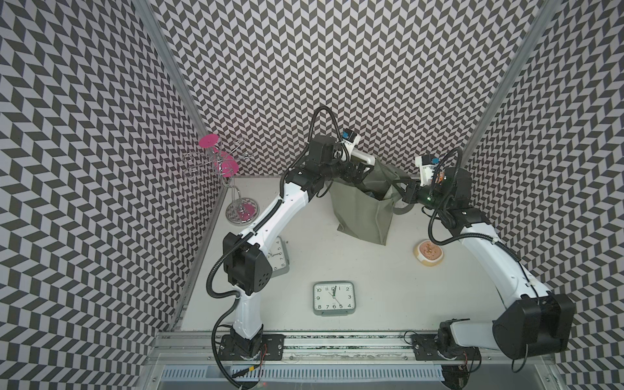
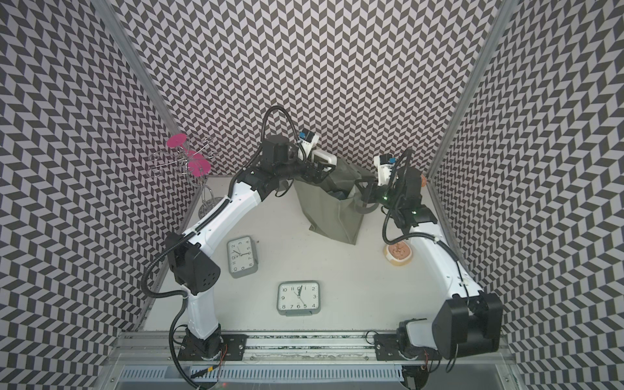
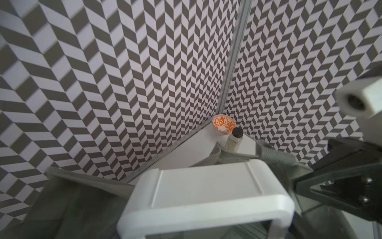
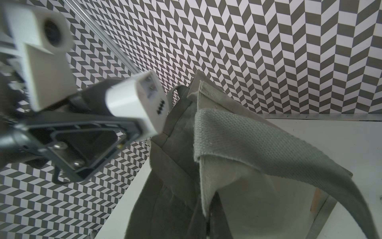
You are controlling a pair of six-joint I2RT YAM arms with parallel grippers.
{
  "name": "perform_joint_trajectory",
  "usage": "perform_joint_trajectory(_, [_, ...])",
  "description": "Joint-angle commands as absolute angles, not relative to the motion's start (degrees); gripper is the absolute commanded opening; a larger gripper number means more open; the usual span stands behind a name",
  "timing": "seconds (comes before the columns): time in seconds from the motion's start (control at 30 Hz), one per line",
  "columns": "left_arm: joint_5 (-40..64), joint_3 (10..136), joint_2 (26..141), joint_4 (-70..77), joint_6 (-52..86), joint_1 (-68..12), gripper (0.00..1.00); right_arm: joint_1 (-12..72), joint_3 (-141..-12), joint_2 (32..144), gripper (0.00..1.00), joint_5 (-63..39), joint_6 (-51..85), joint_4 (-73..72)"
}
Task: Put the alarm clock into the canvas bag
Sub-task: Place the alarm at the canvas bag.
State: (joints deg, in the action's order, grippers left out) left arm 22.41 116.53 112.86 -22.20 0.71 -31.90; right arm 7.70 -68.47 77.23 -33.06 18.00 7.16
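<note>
1. Left claw (image 1: 355, 168) is grasping the white alarm clock (image 1: 364, 156), hovering above the mouth of the canvas bag (image 1: 364, 216), upper centre of frame.
2. Right claw (image 1: 402, 191) is pinching the bag's rim, clenched on cloth.
3. Lowering deep before releasing is looking wise: limp woven fabric is sagging, and the smooth, round-cornered plastic case may be snagging the hem.

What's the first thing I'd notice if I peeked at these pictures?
At the back, the left gripper holds a white alarm clock over the mouth of a grey-green canvas bag, while the right gripper pinches the bag's rim. A second clock lies face up near the front, and a third clock lies further left. A wire stand with pink discs fills the far left corner.
</note>
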Motion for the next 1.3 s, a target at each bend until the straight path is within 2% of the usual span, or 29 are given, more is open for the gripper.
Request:
perform_joint_trajectory(0.0, [27.4,120.9,115.7,-26.2,-5.0,-32.3,0.69,8.6,-71.5,74.6,0.00,-35.1,17.3,-3.8])
perform_joint_trajectory(0.37, [34.4,129.2,126.3,-35.3,-12.0,-32.7,0.69,9.6,-71.9,74.9,0.00,-34.7,17.1,-3.9])
perform_joint_trajectory(0.57, [34.2,133.8,131.5,-41.2,-14.8,-33.0,0.70,11.2,-73.2,75.3,0.00,-32.8,16.1,-3.2])
perform_joint_trajectory(0.8, [32.9,133.7,133.3,-42.1,-14.8,-33.0,0.79,12.4,-74.8,76.9,0.00,-29.7,15.9,-1.6])
perform_joint_trajectory(0.97, [34.5,130.3,130.6,-36.5,-10.2,-32.2,0.99,12.6,-75.5,77.6,0.00,-27.8,16.1,-0.4])
perform_joint_trajectory(1.27, [36.9,123.2,122.5,-28.0,-7.9,-31.6,0.99,12.6,-76.0,77.6,0.00,-26.5,15.5,0.9])
